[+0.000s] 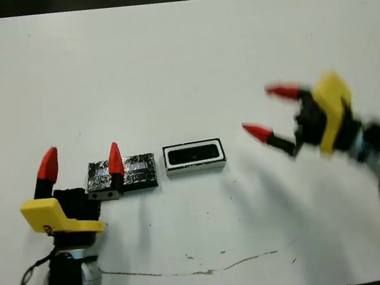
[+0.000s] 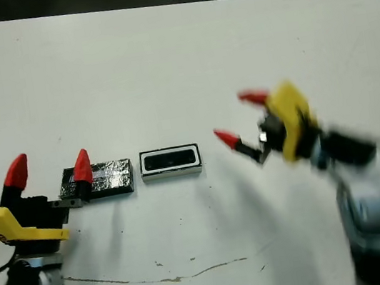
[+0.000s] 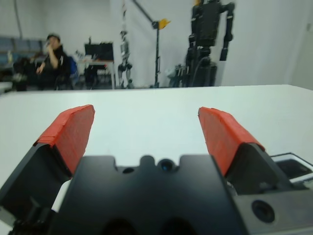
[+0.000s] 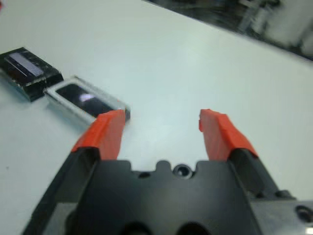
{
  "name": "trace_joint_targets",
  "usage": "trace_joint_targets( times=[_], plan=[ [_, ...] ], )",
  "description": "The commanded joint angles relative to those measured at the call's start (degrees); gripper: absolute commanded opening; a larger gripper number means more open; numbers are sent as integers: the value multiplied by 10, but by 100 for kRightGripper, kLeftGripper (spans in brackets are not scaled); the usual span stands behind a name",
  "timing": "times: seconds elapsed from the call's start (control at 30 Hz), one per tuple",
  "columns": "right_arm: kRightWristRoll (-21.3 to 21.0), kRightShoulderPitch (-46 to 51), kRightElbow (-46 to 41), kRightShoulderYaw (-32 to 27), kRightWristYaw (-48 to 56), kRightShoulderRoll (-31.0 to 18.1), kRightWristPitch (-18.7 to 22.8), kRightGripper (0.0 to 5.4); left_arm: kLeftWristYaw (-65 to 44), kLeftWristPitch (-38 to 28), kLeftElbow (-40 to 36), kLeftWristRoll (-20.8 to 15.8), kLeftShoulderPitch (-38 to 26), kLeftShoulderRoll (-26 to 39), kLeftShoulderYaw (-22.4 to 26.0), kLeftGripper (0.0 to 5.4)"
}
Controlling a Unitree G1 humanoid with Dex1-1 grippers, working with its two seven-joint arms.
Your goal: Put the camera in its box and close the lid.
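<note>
Starting at the near edge of the white desk (image 1: 182,49), a thin brown scuff line (image 1: 196,269) is seen, and above the near left corner the left claw (image 1: 81,165) is held with its two red-tipped fingers spread wide, nothing gripped between them. Just beyond it, toward the desk's middle, the flat black glossy rectangular lid (image 1: 131,173) with silvery patches is laid flat, one red fingertip overlapping its left end. Just beside the lid's right end lies the small white rectangular box (image 1: 194,157), the slim black camera (image 1: 193,155) seated inside it. Over the desk's right side, apart from the box, the right claw (image 1: 270,111) is held spread open and empty.
</note>
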Motion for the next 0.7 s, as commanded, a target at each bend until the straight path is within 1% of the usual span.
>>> trace_joint_targets(
  times=[0.03, 0.17, 0.27, 0.33, 0.4, 0.53, 0.63, 0.7],
  plan=[
    [21, 41, 8, -4, -32, 15, -57, 328, -23, 10, -3, -14, -5, 21, 7, 540],
    [37, 66, 22, -5, -67, 29, -111, 271, -38, 20, -5, -24, -8, 35, 14, 540],
    [38, 78, 36, -3, -94, 39, -154, 221, -50, 28, -8, -29, -8, 47, 20, 540],
    [47, 82, 43, -4, -110, 46, -166, 192, -69, 26, -3, -33, -14, 66, 28, 540],
    [51, 87, 49, -4, -124, 51, -179, 163, -101, 25, 8, -45, -27, 98, 42, 540],
    [65, 87, 63, -2, -140, 55, -199, 101, -213, 78, 24, -104, -71, 209, 77, 540],
    [73, 85, 72, 0, -147, 52, -207, 51, -334, 90, 87, -136, -138, 306, 89, 540],
    [79, 83, 76, 3, -148, 50, -207, 22, -406, 84, 146, -139, -196, 354, 81, 540]
  ],
)
